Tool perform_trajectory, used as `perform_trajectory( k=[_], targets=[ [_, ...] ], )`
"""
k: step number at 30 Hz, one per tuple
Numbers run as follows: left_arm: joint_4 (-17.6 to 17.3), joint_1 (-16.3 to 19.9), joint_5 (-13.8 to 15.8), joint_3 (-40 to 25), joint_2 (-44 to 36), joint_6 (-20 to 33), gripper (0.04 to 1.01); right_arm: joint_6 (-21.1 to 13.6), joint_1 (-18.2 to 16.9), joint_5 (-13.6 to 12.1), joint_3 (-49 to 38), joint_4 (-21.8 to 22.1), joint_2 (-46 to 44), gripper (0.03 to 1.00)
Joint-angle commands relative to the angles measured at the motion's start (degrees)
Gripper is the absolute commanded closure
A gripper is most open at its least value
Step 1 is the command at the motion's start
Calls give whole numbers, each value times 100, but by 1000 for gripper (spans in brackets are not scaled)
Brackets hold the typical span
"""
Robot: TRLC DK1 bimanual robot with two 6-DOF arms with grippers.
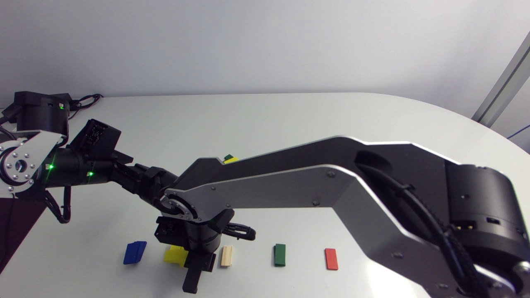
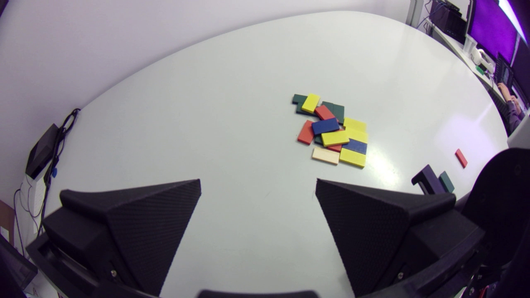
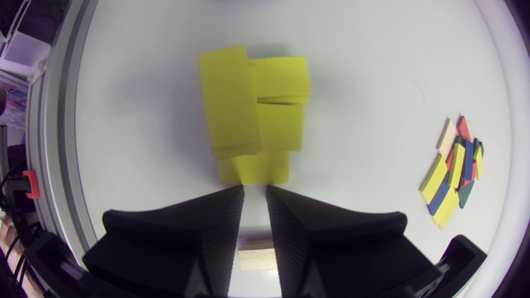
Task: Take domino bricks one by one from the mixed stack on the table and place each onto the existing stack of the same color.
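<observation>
The mixed pile of domino bricks (image 2: 333, 132) lies mid-table, ahead of my left gripper (image 2: 257, 182), which is open and empty. In the head view the pile (image 1: 230, 158) only peeks out behind my right arm. Along the front edge stand the colour stacks: blue (image 1: 134, 252), yellow (image 1: 176, 254), wooden (image 1: 226, 255), green (image 1: 280, 254) and red (image 1: 331, 258). My right gripper (image 1: 191, 285) points down between the yellow and wooden stacks, shut with nothing between its fingers. In the right wrist view the yellow stack (image 3: 252, 107) is untidy, its bricks skewed, just ahead of the gripper (image 3: 254, 188). The wooden brick (image 3: 256, 258) shows under the fingers.
My right arm's long link (image 1: 290, 186) crosses the table's middle and hides much of it from above. My left gripper (image 1: 153, 182) sits close against the right arm's wrist joint. A black box with cables (image 1: 83, 99) lies at the back left edge.
</observation>
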Motion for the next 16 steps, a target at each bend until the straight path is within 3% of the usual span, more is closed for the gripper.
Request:
perform_trajectory(
  k=[1, 6, 16],
  targets=[
    [-22, -33, 49, 166, 112, 72, 57, 3, -45, 67, 8, 30, 211, 798],
    [-48, -59, 49, 157, 86, 63, 57, 12, -124, 129, -159, 30, -158, 798],
    [-127, -314, 31, 175, 33, -34, 57, 170, -608, 217, -458, 65, -1292, 798]
  ],
)
